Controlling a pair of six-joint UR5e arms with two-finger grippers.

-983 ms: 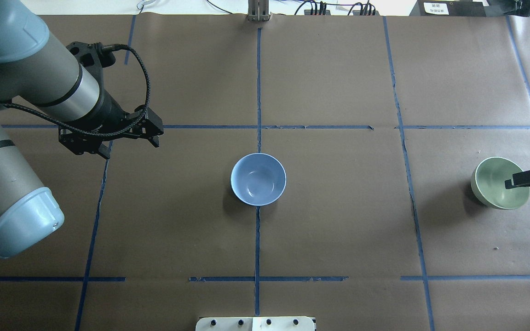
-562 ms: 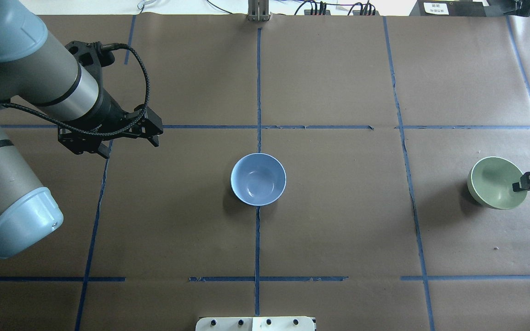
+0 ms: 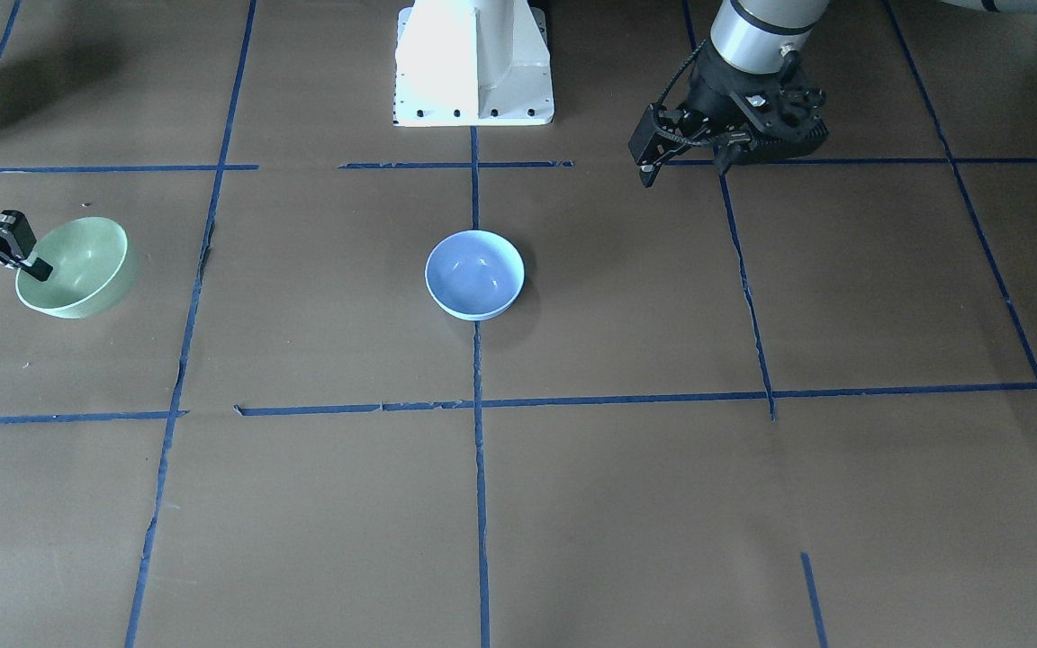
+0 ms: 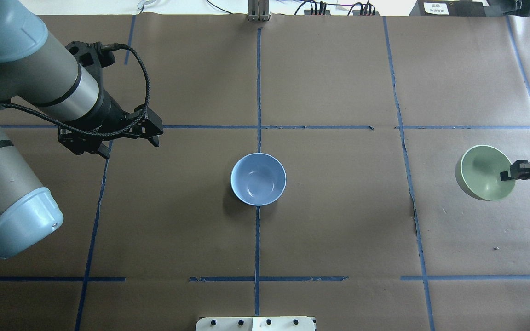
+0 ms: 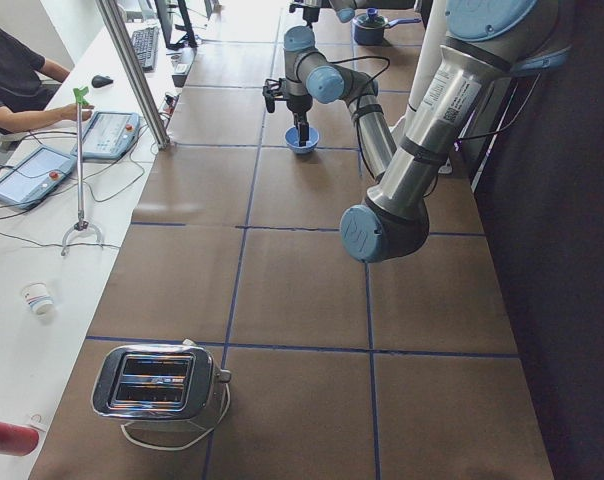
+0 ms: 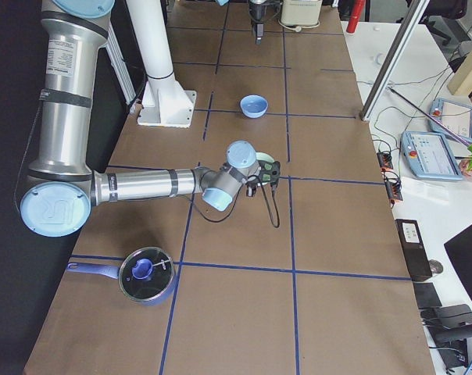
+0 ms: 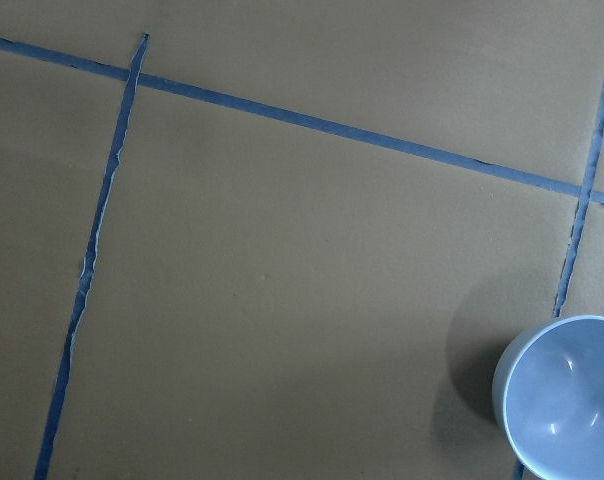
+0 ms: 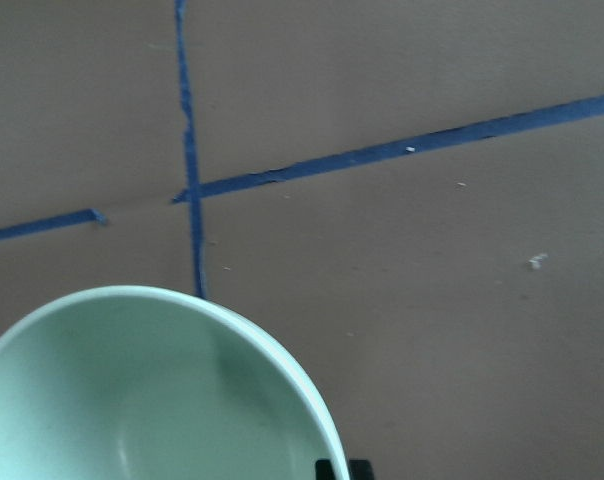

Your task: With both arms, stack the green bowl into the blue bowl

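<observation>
Brown paper table (image 4: 338, 207), blue tape grid (image 4: 257, 92); blue bowl (image 4: 258, 179) centre; right hand (image 4: 505, 175) grips green bowl (image 4: 479, 177) rim; left hand (image 4: 130, 147) spread.

We find the central bowl (image 4: 258, 179) midway along the table (image 4: 338, 230), the outer bowl (image 4: 481, 177) well apart on its right, rim in the right pincer (image 4: 506, 175). The left pincer (image 4: 131, 148) hangs left of the central bowl.
</observation>
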